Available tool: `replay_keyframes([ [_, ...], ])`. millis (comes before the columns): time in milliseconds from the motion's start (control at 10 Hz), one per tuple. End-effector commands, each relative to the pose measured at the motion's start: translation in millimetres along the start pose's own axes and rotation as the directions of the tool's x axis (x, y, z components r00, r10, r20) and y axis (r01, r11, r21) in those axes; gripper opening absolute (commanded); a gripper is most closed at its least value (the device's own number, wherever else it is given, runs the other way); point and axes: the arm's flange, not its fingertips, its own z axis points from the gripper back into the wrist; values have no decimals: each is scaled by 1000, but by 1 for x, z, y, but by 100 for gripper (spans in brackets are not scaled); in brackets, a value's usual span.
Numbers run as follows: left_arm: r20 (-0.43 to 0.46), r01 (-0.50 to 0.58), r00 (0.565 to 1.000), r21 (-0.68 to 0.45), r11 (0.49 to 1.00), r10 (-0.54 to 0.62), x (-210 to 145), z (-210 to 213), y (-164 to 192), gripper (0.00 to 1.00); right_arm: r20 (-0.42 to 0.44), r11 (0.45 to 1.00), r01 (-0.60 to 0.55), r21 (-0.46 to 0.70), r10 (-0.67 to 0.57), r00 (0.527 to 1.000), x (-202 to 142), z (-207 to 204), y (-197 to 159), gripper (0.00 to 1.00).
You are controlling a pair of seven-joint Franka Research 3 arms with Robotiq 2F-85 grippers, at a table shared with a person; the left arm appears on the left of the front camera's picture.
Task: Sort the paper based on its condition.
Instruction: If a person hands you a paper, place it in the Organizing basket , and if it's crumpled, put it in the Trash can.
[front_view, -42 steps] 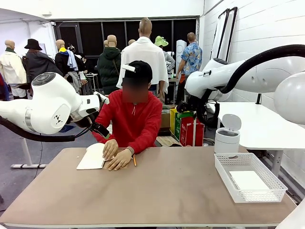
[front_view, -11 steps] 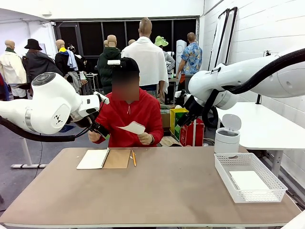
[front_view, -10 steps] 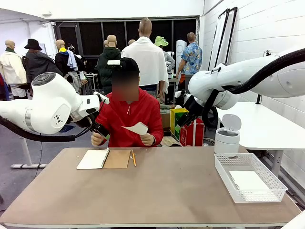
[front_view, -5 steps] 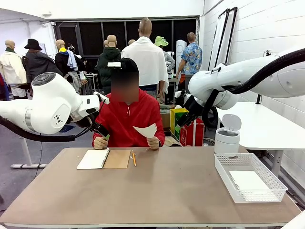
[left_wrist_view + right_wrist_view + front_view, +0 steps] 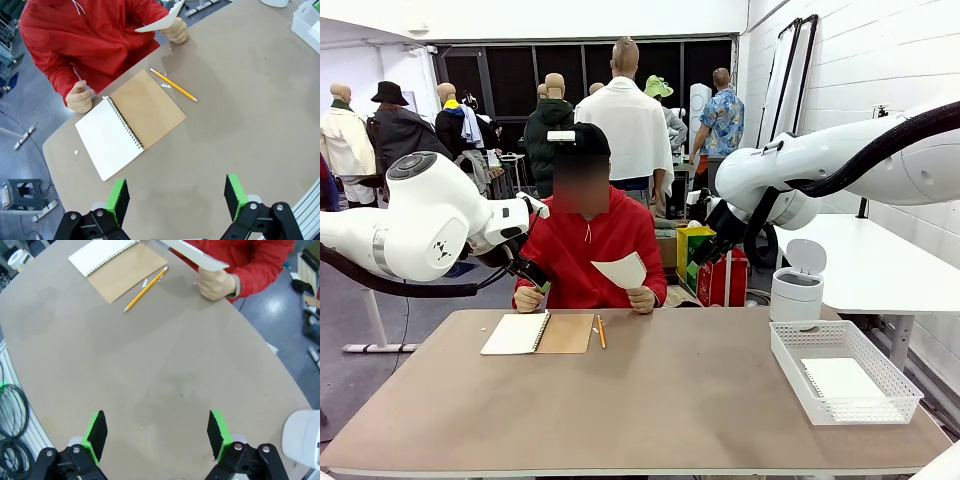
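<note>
person's hand point(image 5: 642, 299) holds paper point(image 5: 622, 270) up; both pincers apart

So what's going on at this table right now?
A person in red holds up a loose sheet of paper in one hand at the far side of the table. An open spiral notebook and a pencil lie in front of them. Both grippers, left and right, hang open above the table, holding nothing. A white basket already holds one sheet.

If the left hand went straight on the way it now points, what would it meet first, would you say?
Probably bare table: the open left hand points at it just beyond the open notebook, though depth is unclear.
</note>
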Motion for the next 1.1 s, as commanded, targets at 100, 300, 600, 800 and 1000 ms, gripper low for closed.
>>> replay_keyframes([
  [100, -3, -2, 1000, -1, 1000, 2, -1, 0, 1, 100, 18, 978, 207, -14, -207, 978, 13, -4, -11, 100],
  [300, -3, -2, 1000, -1, 1000, 2, -1, 0, 1, 100, 28, 905, 425, -3, -424, 905, 27, -5, -18, 100],
  [600, -3, -2, 1000, -1, 1000, 2, -1, 0, 1, 100, 12, 672, 740, 30, -741, 672, 24, -17, -38, 100],
  [800, -3, -2, 1000, -1, 1000, 2, -1, 0, 1, 100, -46, 570, 821, 43, -820, 571, 16, -25, -46, 100],
  [1000, -3, -2, 1000, -1, 1000, 2, -1, 0, 1, 100, -26, 627, 779, 0, -779, 627, 10, -25, -47, 100],
])
